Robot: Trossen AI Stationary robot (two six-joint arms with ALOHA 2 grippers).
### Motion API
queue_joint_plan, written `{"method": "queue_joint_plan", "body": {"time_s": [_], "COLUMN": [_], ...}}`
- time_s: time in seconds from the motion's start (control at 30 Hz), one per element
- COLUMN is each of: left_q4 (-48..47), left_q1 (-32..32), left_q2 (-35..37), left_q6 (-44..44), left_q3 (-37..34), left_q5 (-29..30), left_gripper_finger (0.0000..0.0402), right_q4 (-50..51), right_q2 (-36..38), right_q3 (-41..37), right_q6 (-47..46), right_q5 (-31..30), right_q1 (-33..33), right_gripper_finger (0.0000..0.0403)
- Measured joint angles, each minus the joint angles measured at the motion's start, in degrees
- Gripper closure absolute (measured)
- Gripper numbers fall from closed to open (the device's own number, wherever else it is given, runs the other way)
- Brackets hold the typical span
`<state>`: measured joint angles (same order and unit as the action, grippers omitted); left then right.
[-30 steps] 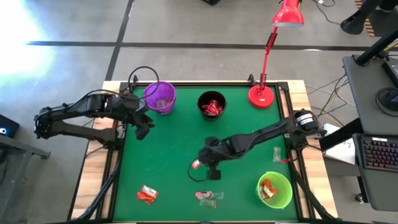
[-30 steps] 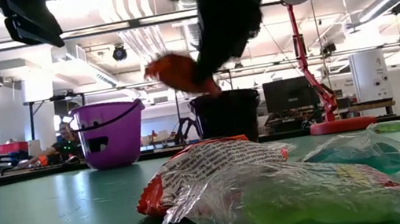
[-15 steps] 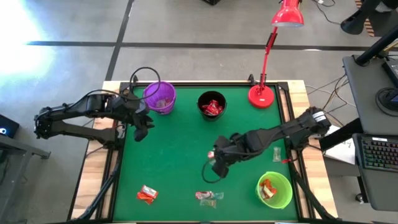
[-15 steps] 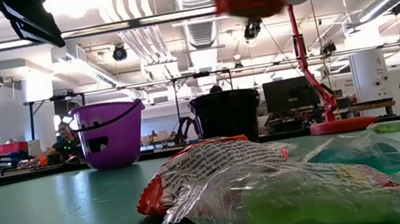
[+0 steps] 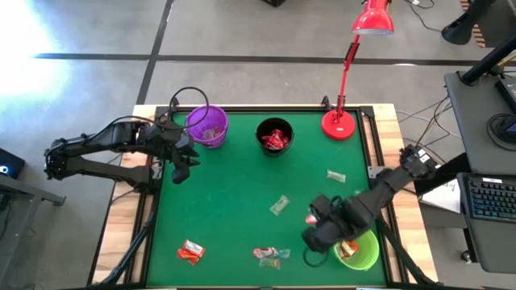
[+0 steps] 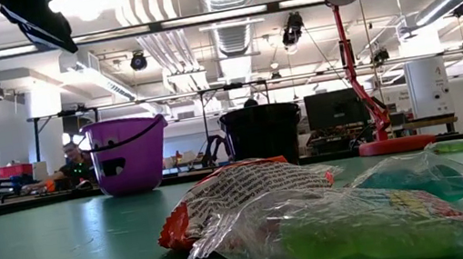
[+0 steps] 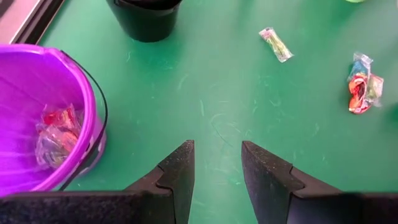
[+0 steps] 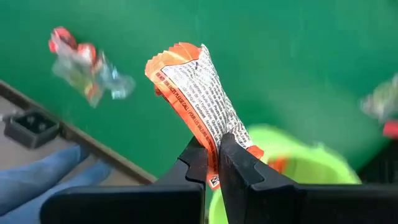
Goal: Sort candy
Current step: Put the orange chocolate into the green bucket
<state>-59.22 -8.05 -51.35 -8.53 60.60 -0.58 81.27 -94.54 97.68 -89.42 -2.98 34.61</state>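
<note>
The right gripper pinches an orange candy tight, with the green cup just under it. The left gripper is partly open and empty, beside the purple cup.

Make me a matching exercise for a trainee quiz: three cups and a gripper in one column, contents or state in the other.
1. purple cup
2. black cup
3. green cup
4. right gripper

a. shut on an orange-wrapped candy
b. beside the waiting left gripper
c. red candies inside, at the back of the table
d. just below the right gripper

Pairs: 1-b, 2-c, 3-d, 4-a
</note>
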Motion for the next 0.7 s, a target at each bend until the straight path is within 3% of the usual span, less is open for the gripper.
{"method": "queue_joint_plan", "body": {"time_s": [0.4,0.7], "left_q4": [0.08,0.07], "left_q1": [0.00,0.00], "left_q2": [0.00,0.00], "left_q6": [2.79,3.38], "left_q3": [0.00,0.00], "left_q5": [0.00,-0.01], "left_gripper_finger": [0.0287,0.0287], "right_q4": [5.55,6.20], "right_q2": [-0.09,-0.82], "right_q3": [-0.05,-0.66], "right_q6": [-33.85,-36.03], "right_q5": [8.25,7.99], "right_q1": [14.30,16.30], "right_gripper_finger": [0.0390,0.0390]}}
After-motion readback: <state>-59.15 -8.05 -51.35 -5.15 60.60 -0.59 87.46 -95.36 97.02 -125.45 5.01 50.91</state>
